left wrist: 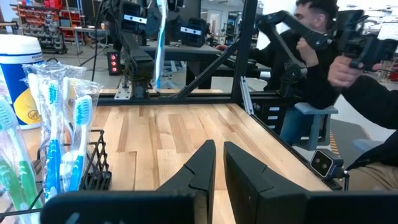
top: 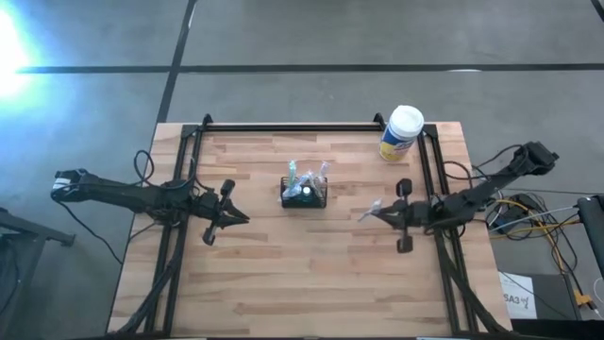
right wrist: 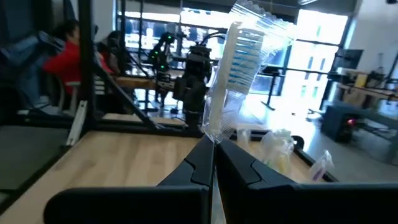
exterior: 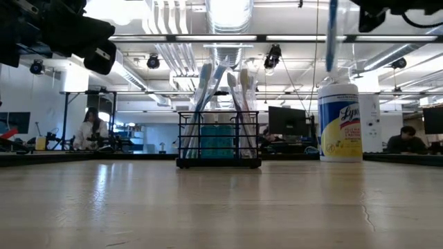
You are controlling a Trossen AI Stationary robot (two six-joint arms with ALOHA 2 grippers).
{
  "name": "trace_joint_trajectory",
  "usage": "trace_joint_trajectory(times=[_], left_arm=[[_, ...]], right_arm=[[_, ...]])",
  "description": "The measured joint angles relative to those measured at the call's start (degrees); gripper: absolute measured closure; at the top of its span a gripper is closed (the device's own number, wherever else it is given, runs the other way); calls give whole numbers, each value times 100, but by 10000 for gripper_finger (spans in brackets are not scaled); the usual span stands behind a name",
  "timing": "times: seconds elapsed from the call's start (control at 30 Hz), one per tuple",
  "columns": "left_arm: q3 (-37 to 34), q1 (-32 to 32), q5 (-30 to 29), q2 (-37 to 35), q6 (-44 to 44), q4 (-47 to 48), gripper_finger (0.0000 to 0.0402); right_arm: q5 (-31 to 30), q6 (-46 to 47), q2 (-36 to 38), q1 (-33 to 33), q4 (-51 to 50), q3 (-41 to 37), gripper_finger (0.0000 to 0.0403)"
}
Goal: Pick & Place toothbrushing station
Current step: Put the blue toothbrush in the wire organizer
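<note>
From above, the small black wire-mesh caddy [top: 305, 195], filled with wrapped toothbrushes [top: 308, 177], is seen at the centre of the pale wooden table [top: 283, 274]. The left gripper [top: 233, 215] is held left of it, fingers nearly together and empty. The right gripper [top: 377, 212], right of the caddy, is clamped on a clear-wrapped toothbrush [top: 367, 211]. A yellow canister with a white lid [top: 401, 132] stands behind.

In the low view, the caddy [exterior: 219, 140] stands upright beside the canister [exterior: 340, 121].

In the right wrist view, the wrapped blue-bristled toothbrush [right wrist: 233, 74] is pinched between the fingers.
</note>
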State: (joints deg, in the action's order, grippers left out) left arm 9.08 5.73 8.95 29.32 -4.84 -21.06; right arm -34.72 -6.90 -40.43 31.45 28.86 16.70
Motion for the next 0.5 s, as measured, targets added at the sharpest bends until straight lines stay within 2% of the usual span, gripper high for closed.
trace_joint_trajectory(times=[0.2,0.5], left_arm=[[0,-1,0,0,0,2,362],[0,1,0,0,90,6,362]], right_arm=[[25,-241,-1250,-488,729,485,395],[373,-198,-2999,-1685,1547,1301,395]])
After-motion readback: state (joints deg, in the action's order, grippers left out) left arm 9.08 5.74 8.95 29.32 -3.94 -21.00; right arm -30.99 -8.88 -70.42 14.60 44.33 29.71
